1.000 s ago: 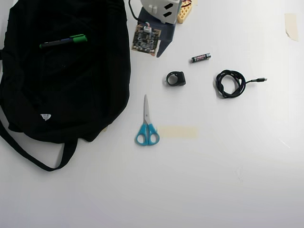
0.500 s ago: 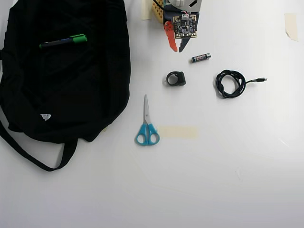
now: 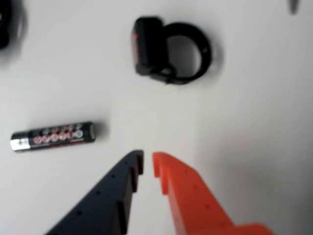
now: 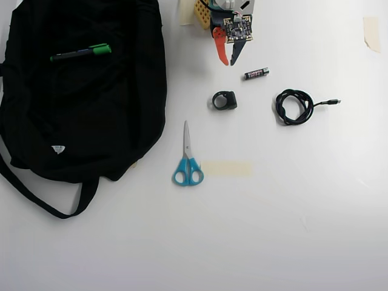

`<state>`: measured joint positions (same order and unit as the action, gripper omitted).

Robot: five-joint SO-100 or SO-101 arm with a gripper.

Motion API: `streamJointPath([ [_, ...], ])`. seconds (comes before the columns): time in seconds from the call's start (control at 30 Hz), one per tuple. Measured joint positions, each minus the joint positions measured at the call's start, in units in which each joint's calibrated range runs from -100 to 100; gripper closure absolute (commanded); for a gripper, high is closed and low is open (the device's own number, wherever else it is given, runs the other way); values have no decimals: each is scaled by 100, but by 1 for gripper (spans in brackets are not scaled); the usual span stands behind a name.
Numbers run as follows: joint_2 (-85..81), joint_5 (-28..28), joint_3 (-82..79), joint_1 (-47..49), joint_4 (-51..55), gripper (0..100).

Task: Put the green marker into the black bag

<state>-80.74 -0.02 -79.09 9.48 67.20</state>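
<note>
In the overhead view the green marker, a black barrel with a green cap, lies on the black fabric of the black bag near its upper left. I cannot tell whether it sits inside an opening or on top. The bag fills the left of the table, with its strap trailing to the lower left. My gripper is at the top centre, well to the right of the bag, empty and with its jaws almost touching. In the wrist view the gripper hovers over bare table. The marker and the bag are out of the wrist view.
A small black battery lies just right of the gripper. A black ring-shaped gadget lies below it. A coiled black cable is further right. Blue-handled scissors and a tape strip lie mid-table.
</note>
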Motion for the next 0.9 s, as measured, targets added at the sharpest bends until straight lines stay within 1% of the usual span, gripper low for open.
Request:
streamJointPath([
  [0.27,-1677,0,-1525,-66,0,98],
  [0.43,-1802,0,-1863,-88,0,98],
  [0.53,-1802,0,-1879,-81,292,98],
  [0.7,-1802,0,-1879,-88,335,98],
  [0.8,-1802,49,-1879,-353,343,98],
  [0.9,-1802,63,-1879,-316,343,98],
])
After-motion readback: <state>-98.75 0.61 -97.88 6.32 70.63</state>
